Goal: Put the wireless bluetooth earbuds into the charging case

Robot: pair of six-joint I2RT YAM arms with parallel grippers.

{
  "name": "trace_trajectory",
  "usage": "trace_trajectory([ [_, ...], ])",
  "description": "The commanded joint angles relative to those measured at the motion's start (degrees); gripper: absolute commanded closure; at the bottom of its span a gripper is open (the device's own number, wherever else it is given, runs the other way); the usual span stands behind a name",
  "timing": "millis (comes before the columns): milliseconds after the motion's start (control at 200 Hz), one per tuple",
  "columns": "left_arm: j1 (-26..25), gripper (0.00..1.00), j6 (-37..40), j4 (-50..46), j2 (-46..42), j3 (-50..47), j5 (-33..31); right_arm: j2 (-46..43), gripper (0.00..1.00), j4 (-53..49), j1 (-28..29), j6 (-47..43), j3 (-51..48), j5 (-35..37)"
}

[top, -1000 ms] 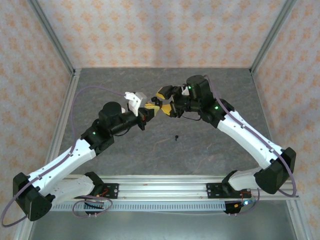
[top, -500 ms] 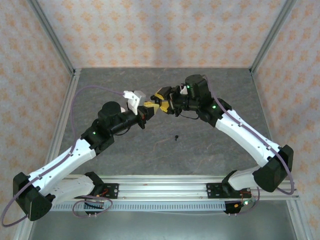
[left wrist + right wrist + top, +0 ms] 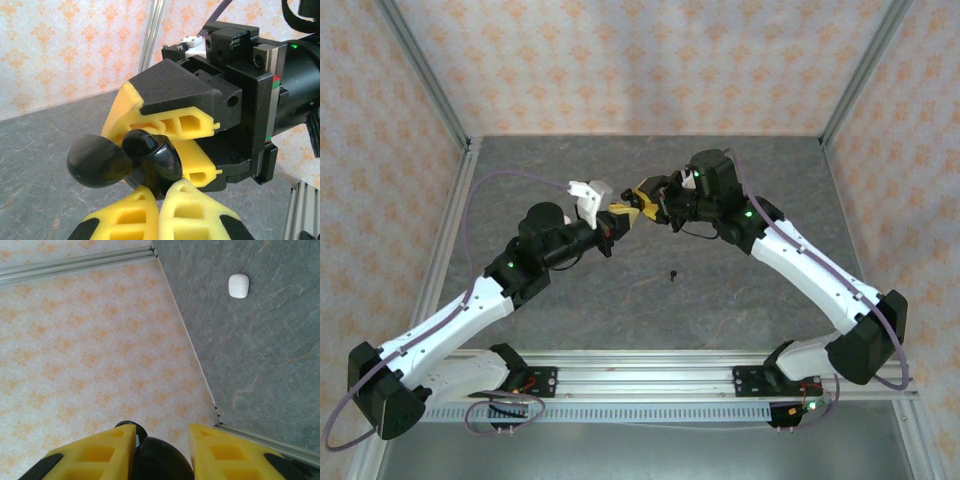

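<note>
Lying under everything: grey stone-patterned table (image 3: 530,165), walled in by patterned panels. Next, two arms raised over its middle, wrists meeting in mid-air. Left gripper (image 3: 160,200): yellow fingers drawn together almost to touching, nipping the lower edge of the charging case (image 3: 150,152). Right gripper (image 3: 162,430): fingers part-way apart, the case's dark body filling the gap between them, so it is gripped from the opposite side. The case itself: black, glossy, two rounded lobes, one showing a round hollow; held aloft between both grippers, well above the table. White rounded item (image 3: 238,285): lies alone on the table near the far wall. Dark speck (image 3: 673,273): on the table in front of the grippers, probably a black earbud, though too small to tell. Handling note, by judgement: the step in hand is steadying the case between two holds. Let one gripper anchor while the other does the moving; squeeze lightly, since the glossy shell may slip or twist; bring the hollows face-up before fetching an earbud.
</note>
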Motion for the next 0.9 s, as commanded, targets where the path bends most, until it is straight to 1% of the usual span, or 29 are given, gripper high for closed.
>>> trace_trajectory([
  [0, -0.3, 1.0, -1.7, 1.6, 0.7, 2.6, 1.4, -2.8, 0.74, 1.0, 1.9, -3.7, 1.2, 0.8],
  [105, -0.3, 1.0, -2.4, 0.9, 0.8, 3.4, 0.8, -4.0, 0.76, 0.8, 2.3, -5.9, 1.0, 3.6],
  [275, -0.3, 0.83, -4.1, -0.4, 1.6, 4.7, 0.6, -5.3, 0.78, 0.1, 3.3, -9.6, 1.2, 7.0],
  [415, -0.3, 0.75, -6.2, -0.6, 2.6, 6.0, 0.8, -5.5, 0.79, -0.6, 4.7, -12.4, 1.4, 9.4],
  [515, -0.3, 0.73, -7.7, -0.2, 3.3, 6.7, 0.7, -5.2, 0.79, -1.2, 5.6, -13.9, 1.7, 10.5],
  [751, -0.3, 0.73, -11.2, 0.2, 3.8, 7.6, -0.6, -4.7, 0.79, -4.5, 7.1, -18.8, 3.7, 12.9],
  [896, -0.3, 0.67, -13.9, 2.4, 3.8, 7.0, -2.1, -5.0, 0.79, -4.2, 7.3, -19.4, 3.3, 13.6],
])
